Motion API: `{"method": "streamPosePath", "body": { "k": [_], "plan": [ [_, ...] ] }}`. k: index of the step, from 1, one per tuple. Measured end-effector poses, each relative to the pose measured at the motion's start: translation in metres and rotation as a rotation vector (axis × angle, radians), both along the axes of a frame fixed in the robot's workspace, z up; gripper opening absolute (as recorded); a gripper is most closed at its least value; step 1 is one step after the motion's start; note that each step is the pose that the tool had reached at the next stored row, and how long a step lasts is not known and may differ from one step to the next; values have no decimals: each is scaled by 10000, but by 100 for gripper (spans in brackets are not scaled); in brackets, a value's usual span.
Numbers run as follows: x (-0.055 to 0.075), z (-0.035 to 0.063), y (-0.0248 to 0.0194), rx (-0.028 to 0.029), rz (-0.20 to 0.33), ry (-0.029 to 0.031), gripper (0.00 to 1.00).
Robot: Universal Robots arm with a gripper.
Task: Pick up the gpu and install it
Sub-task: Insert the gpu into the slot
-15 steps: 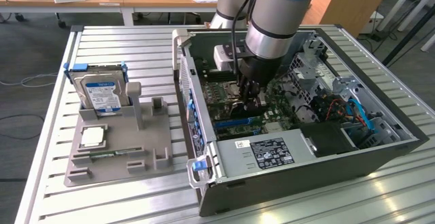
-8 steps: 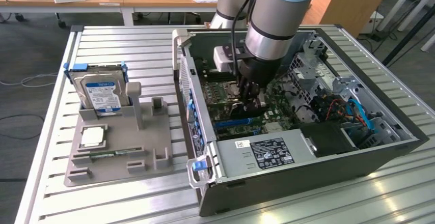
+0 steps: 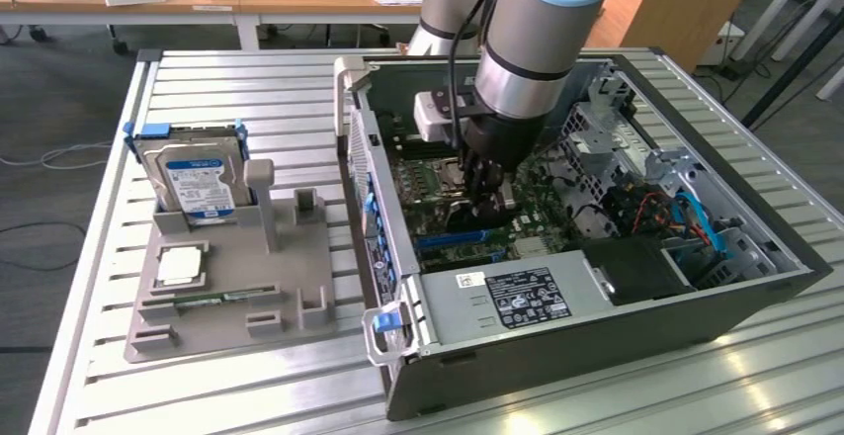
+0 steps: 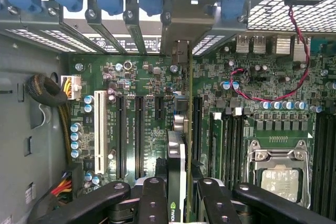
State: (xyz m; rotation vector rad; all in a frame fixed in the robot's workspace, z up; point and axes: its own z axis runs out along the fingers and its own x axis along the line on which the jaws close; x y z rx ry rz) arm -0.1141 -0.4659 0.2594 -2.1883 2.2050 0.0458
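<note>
Hand (image 4: 180,184) partly closed, gripping gpu (image 4: 176,150), thin black-faced card seen edge-on, upright over green motherboard (image 4: 131,82)

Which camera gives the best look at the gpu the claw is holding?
The wrist view: the gpu stands edge-on inside the claw, above the motherboard. In the exterior view the arm reaches into the computer case and hides most of it.

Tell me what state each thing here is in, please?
hand, closed on the gpu.
gpu, held on edge over the motherboard; seated or not, cannot tell.
computer case, side open.
hard drive, standing upright in the grey holder.
</note>
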Motion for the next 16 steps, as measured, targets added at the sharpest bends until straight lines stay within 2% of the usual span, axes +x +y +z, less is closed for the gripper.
{"method": "streamPosePath", "body": {
  "k": [16],
  "plan": [
    [0,-34,0,-1,0,1,27]
  ]
}}
